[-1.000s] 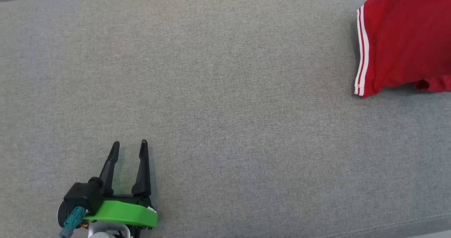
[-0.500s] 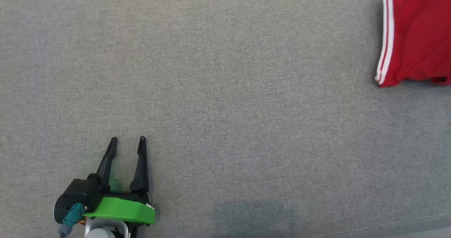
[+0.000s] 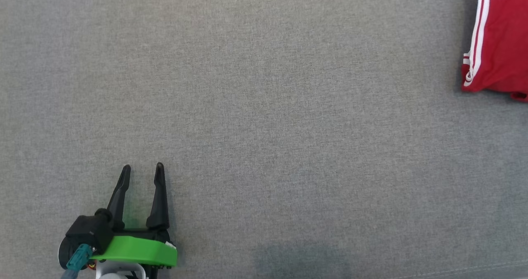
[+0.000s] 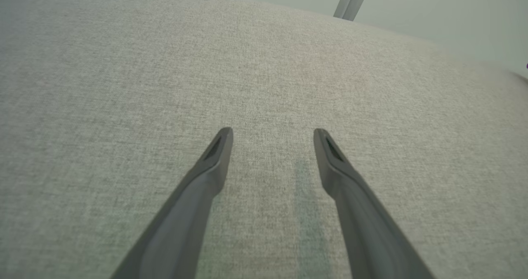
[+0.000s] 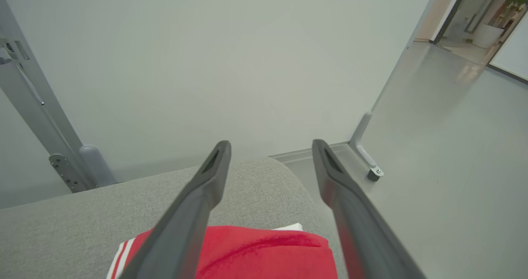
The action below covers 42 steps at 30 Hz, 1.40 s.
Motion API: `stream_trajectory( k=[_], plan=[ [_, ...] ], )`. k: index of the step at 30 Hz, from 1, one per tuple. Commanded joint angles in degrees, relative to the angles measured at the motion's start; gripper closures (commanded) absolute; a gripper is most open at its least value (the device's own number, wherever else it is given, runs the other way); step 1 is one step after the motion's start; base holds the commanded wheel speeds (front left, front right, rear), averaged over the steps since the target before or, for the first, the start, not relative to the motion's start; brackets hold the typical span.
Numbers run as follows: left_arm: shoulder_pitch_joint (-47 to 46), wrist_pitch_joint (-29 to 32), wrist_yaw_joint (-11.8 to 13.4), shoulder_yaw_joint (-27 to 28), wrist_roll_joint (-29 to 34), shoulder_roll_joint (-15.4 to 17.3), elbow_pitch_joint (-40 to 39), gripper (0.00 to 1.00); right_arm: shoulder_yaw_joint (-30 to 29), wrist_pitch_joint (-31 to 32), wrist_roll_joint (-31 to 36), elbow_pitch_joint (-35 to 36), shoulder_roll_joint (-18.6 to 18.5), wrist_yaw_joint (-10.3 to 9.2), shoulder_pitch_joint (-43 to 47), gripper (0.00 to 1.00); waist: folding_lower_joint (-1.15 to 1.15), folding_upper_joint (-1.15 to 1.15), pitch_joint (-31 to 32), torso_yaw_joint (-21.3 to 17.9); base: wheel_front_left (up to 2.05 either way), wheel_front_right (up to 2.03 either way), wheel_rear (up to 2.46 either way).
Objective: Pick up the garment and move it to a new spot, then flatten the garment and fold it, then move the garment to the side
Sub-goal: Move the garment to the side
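Seems at last step, with garment (image 3: pixel 501 35) parked aside. Hovers over it with right gripper (image 5: pixel 270 147) wide, empty; left gripper (image 3: pixel 142 169) likewise. Next: withdraw without snagging.

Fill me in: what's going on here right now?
The red garment, trimmed with white stripes, lies in a compact bundle at the far right end of the grey padded surface. The right pincer is above it with its fingers apart, gripping nothing. The left pincer is open too, over bare fabric at the lower left of the head view. Nothing is being held, so the garment looks set aside.
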State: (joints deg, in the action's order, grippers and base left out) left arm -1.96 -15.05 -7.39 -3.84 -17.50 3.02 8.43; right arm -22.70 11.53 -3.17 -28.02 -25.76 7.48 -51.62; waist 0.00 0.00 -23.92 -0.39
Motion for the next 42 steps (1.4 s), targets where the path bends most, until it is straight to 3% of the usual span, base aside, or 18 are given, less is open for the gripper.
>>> stream_trajectory(
  k=[1,7,12,21,33,42],
  plan=[
    [0.9,-0.1,-0.2,0.1,-0.2,0.0,-0.1,0.0,2.1,-2.3,-1.6,1.5,-0.1,-0.04,2.7,0.0,0.0,0.0,3.2,-0.8,0.0,0.0,0.0],
    [3.5,-0.1,0.2,1.2,-1.7,0.0,-0.9,0.0,11.7,-11.8,-8.7,10.2,-0.1,-0.03,15.0,0.0,0.0,0.0,11.2,-0.5,0.0,0.0,0.0],
    [6.6,-0.1,2.1,2.6,-2.0,0.0,-2.0,0.0,14.6,-18.4,-11.2,17.0,1.3,-0.03,28.9,0.0,0.0,0.0,17.8,0.7,0.0,0.0,0.0],
    [11.7,-0.1,2.1,5.4,0.8,0.0,-1.3,0.0,14.8,-25.7,-6.6,21.2,13.8,-0.01,48.4,0.0,0.0,0.0,25.1,1.9,0.0,0.0,0.0],
    [10.7,-0.1,3.1,8.5,1.7,0.0,1.8,0.0,18.1,-26.7,-2.2,17.9,21.0,-0.02,55.1,0.0,0.0,0.0,27.6,3.1,0.0,0.0,0.0],
    [9.3,-0.1,0.8,7.5,1.9,0.0,4.9,0.0,16.7,-26.7,-1.0,17.5,22.5,-0.03,56.0,0.0,0.0,0.0,28.4,4.9,0.0,0.0,0.0]
  ],
)
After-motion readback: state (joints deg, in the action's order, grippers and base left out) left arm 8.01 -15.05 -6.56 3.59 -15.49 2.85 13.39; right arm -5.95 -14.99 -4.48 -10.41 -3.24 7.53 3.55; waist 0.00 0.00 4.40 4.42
